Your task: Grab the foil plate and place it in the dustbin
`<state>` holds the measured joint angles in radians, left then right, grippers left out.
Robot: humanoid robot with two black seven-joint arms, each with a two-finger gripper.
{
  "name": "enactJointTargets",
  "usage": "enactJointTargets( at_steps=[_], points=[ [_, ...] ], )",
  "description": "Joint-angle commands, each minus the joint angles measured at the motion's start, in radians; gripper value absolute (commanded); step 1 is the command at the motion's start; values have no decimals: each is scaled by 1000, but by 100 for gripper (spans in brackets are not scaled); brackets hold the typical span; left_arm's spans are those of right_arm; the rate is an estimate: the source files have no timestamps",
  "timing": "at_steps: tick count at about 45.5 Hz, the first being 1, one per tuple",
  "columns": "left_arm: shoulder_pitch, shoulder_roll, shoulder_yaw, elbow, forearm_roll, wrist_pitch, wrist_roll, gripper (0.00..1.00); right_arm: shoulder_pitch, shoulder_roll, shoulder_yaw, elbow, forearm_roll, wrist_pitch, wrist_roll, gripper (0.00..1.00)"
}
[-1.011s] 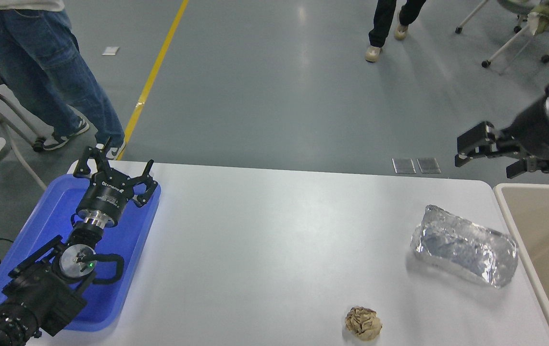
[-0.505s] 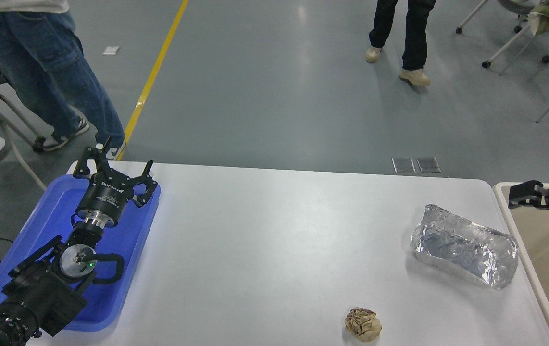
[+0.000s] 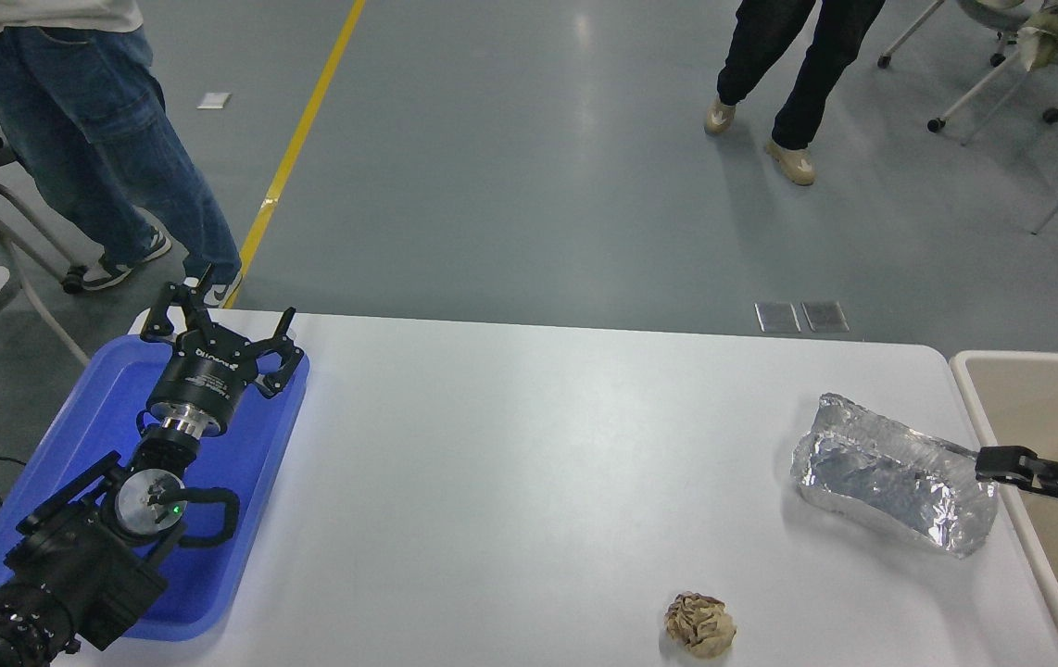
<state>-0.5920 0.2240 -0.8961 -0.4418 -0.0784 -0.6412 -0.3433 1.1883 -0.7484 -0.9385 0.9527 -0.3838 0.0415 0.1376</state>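
Note:
The foil plate [image 3: 890, 482], shiny and wrinkled, lies on the white table [image 3: 538, 463] near its right edge. Just beyond that edge stands the beige dustbin [image 3: 966, 372], cut off by the picture's border. My right gripper [image 3: 1001, 460] comes in low from the right edge, over the bin's rim, and its tip is at the plate's right end. It is seen edge-on, and whether it touches the plate is unclear. My left gripper [image 3: 214, 324] rests open and parked over the blue tray [image 3: 251, 482] at the lower left.
A small brown crumpled paper ball [image 3: 700, 623] sits near the table's front edge. Beyond the table, a person in jeans [image 3: 94, 139] stands at the top left, another person's legs [image 3: 788, 83] at the top centre, and wheeled chairs [image 3: 1001, 56] at the top right.
My right arm has come down from high above the bin and moved toward the front, to the foil plate's right end. The person at the top centre has stepped closer.

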Motion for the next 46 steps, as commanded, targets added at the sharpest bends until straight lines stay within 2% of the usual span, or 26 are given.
enactJointTargets(
  at_steps=[1, 10, 19, 21, 28, 30, 34, 35, 46],
  points=[
    [0, 0, 0, 0, 0, 0, 0, 100, -104, 21, 64, -31, -6, -97, 2, 99],
    [0, 0, -1, 0, 0, 0, 0, 100, -156, 66, 67, -35, -6, -193, 11, 97],
    [0, 0, 0, 0, 0, 0, 0, 100, -199, 112, 87, -74, -4, -221, 13, 85],
    [0, 0, -1, 0, 0, 0, 0, 100, -210, 116, 95, -80, -3, -227, 13, 77],
    [0, 0, 0, 0, 0, 0, 0, 100, -231, 118, 98, -81, 0, -233, 16, 40],
    [0, 0, 0, 0, 0, 0, 1, 100, -236, 118, 98, -81, 0, -233, 25, 28],
    [0, 0, -1, 0, 0, 0, 0, 100, -246, 118, 98, -81, 2, -235, 53, 14],
    [0, 0, 0, 0, 0, 0, 0, 100, -253, 118, 98, -83, 3, -235, 57, 8],
    [0, 0, 0, 0, 0, 0, 1, 100, -271, 119, 98, -83, 5, -252, 63, 0]
  ],
)
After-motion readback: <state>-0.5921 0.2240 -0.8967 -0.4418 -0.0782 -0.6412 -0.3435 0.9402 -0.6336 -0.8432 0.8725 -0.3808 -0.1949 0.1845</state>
